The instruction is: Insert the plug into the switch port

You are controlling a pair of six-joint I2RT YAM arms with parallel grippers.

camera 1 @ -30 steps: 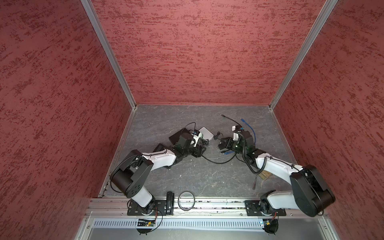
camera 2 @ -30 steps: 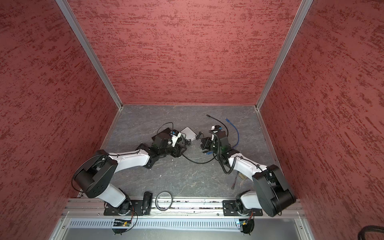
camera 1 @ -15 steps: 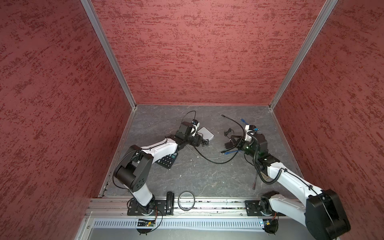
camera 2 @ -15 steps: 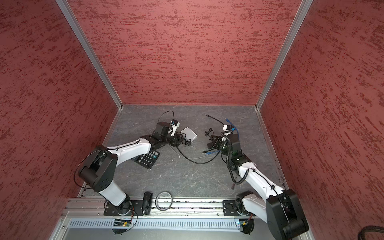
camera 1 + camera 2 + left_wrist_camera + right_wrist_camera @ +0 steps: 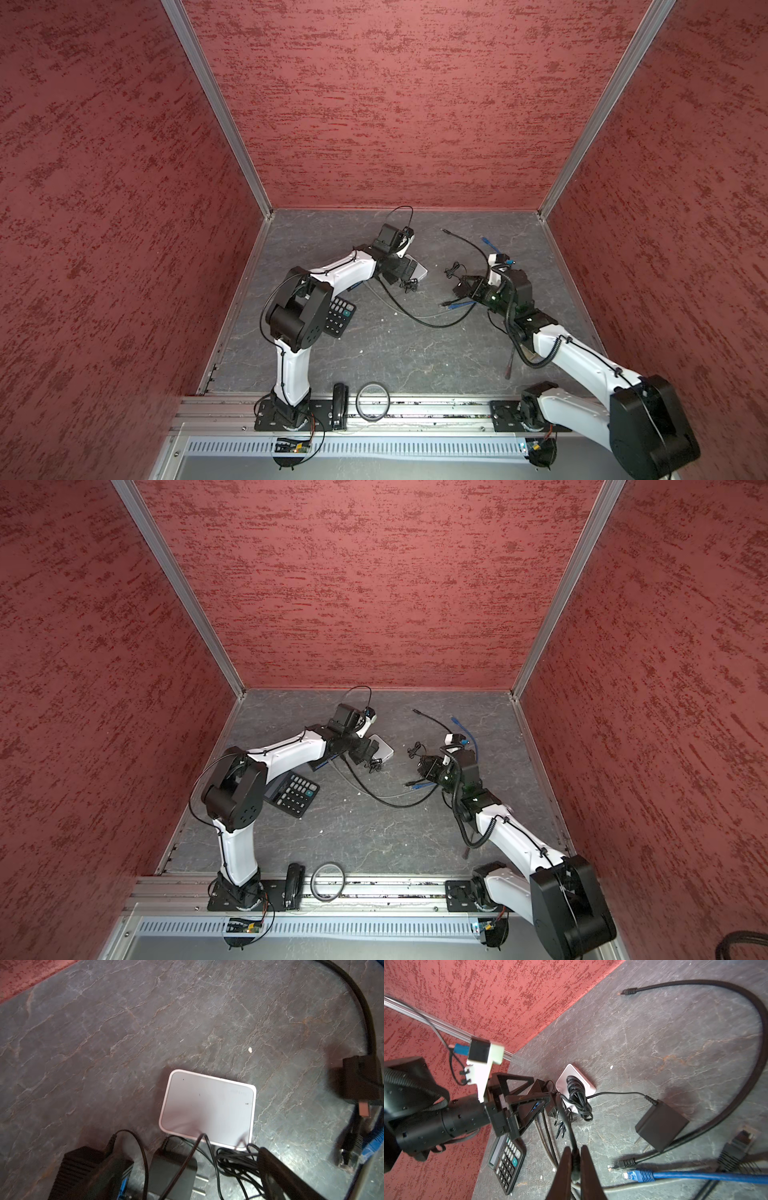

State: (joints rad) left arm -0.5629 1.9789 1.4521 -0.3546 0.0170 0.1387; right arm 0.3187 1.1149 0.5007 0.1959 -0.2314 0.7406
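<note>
Two arms over grey floor [image 5: 395,353], white switch [image 5: 207,1109] lying flat toward back, just beyond left gripper [image 5: 402,272], its fingers spread wide, right gripper [image 5: 574,1151] pinching black cable [image 5: 569,1130], plug end unclear, calculator [image 5: 506,1159] beside left arm

My left gripper [image 5: 398,271] has spread wide beside the switch [image 5: 419,270], apparently reaching for it. My right gripper [image 5: 463,290] has drawn its black cable [image 5: 566,1120] rightward; the calculator [image 5: 338,316] has been uncovered since 1 second ago.
</note>
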